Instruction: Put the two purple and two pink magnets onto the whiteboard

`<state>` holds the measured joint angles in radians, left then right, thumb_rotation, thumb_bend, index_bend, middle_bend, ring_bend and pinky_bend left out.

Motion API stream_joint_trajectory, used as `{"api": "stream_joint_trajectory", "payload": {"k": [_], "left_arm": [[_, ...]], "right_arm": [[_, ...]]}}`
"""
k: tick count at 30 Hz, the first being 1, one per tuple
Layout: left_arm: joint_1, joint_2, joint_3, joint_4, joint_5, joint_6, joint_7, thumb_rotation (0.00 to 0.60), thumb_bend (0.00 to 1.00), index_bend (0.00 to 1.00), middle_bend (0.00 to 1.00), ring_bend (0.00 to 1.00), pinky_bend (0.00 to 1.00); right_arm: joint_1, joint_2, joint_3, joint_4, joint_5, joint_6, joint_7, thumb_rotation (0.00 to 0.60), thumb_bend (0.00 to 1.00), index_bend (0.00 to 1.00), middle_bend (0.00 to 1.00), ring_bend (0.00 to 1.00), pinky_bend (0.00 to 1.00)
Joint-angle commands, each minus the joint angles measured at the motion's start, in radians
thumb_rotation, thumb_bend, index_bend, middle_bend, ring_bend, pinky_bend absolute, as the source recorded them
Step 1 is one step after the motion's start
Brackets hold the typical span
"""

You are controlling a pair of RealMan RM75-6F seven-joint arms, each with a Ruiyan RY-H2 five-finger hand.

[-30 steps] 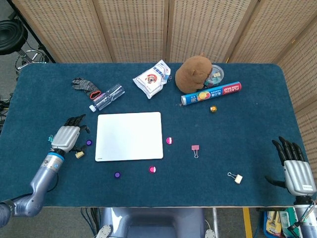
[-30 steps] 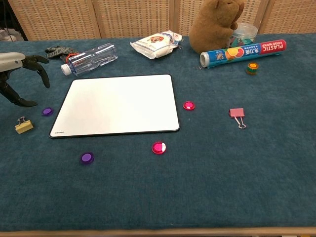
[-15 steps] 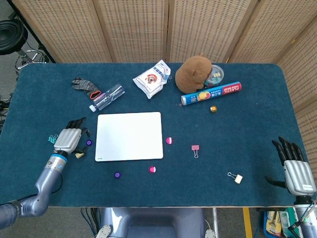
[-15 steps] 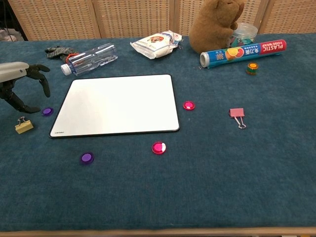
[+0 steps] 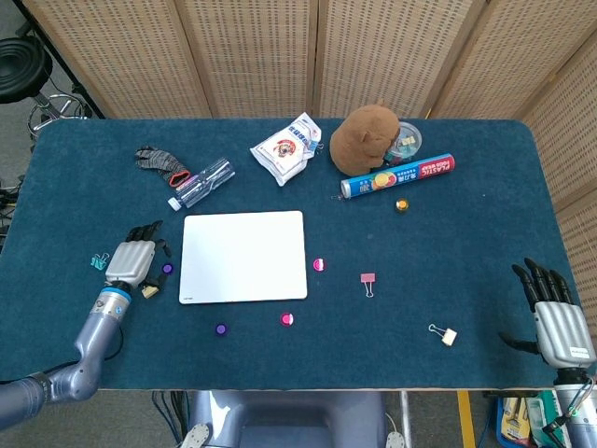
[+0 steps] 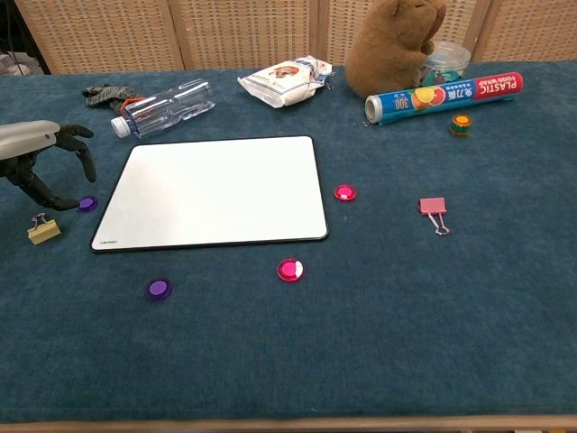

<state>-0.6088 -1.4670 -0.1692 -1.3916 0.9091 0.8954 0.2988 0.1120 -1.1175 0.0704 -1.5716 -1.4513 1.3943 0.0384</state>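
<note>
The whiteboard (image 5: 244,255) (image 6: 211,190) lies flat in the middle of the table with nothing on it. One purple magnet (image 5: 168,269) (image 6: 87,204) sits just left of the board; my left hand (image 5: 131,259) (image 6: 41,158) hovers over it, fingers apart and curved down around it, holding nothing. A second purple magnet (image 5: 221,329) (image 6: 160,289) lies below the board's front left corner. One pink magnet (image 5: 319,264) (image 6: 344,192) is right of the board, another (image 5: 286,319) (image 6: 289,269) in front of it. My right hand (image 5: 555,315) hovers open over the table's front right corner.
A small binder clip (image 5: 149,291) (image 6: 42,230) lies beside my left hand. A pink clip (image 5: 368,281) (image 6: 434,209) and another clip (image 5: 446,335) are on the right. A water bottle (image 6: 164,105), glove (image 6: 106,92), snack bag (image 6: 284,79), plush bear (image 6: 394,41), wrap box (image 6: 444,96) line the back.
My left hand has moved slightly right and lowered, its fingertips now close around the left purple magnet. The right hand and all magnets stay put.
</note>
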Motion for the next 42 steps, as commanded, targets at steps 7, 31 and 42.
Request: {"api": "stream_joint_trajectory", "payload": {"k": [7, 31, 42], "left_arm": [[-0.009, -0.029, 0.011, 0.041, -0.008, -0.016, -0.007, 0.6, 0.29, 0.44, 0.0, 0.0, 0.0], [-0.03, -0.055, 0.017, 0.07, -0.056, -0.03, 0.016, 0.6, 0.3, 0.56, 0.0, 0.0, 0.0], [-0.03, -0.047, 0.011, 0.062, -0.062, -0.017, 0.015, 0.6, 0.34, 0.61, 0.0, 0.0, 0.0]], "right_arm": [[0.002, 0.0, 0.0, 0.003, 0.005, -0.007, 0.002, 0.6, 0.0, 0.0, 0.0, 0.0, 0.0], [0.003, 0.001, -0.001, 0.004, 0.009, -0.011, 0.01, 0.6, 0.0, 0.0, 0.0, 0.0, 0.0], [0.003, 0.002, -0.001, 0.004, 0.012, -0.013, 0.014, 0.6, 0.0, 0.0, 0.0, 0.0, 0.0]]}}
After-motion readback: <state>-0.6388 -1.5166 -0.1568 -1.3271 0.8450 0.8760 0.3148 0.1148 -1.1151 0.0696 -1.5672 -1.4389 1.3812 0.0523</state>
